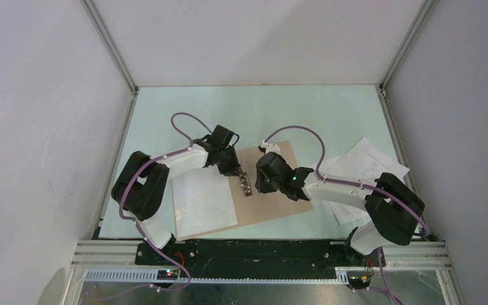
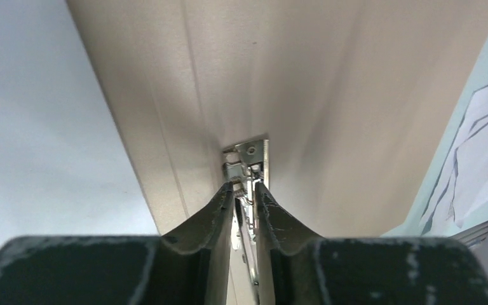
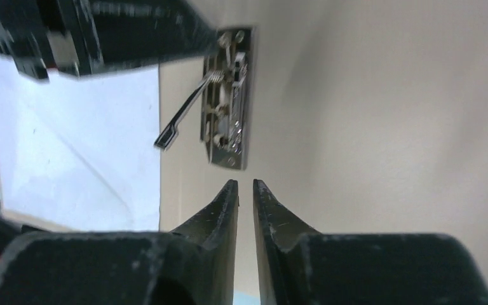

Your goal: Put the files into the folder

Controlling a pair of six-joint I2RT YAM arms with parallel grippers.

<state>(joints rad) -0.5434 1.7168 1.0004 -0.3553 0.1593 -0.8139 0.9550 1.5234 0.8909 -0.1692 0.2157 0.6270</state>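
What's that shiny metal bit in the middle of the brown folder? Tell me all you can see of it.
The clip is a narrow, shiny silver metal plate with springs and rivets, lying flat along the middle of the open folder. Its thin lever stands lifted, angled out to one side. The left gripper straddles one end; whether it grips is unclear. The right gripper sits just short of the other end, not touching.

The metal spine clip [image 1: 244, 185], its lever [image 3: 181, 117] tilted up, stands proud at the middle of the folder [image 1: 270, 206]. The left gripper [image 2: 244, 190] crowds one end and the right gripper [image 3: 246, 185] sits just beside the other, leaving only a narrow gap between them. Far table [image 1: 254, 108] offers passage up to the enclosure walls [image 1: 38, 127]. Loose files [image 1: 362, 159] cover the right side beneath the right arm [image 1: 343, 187]
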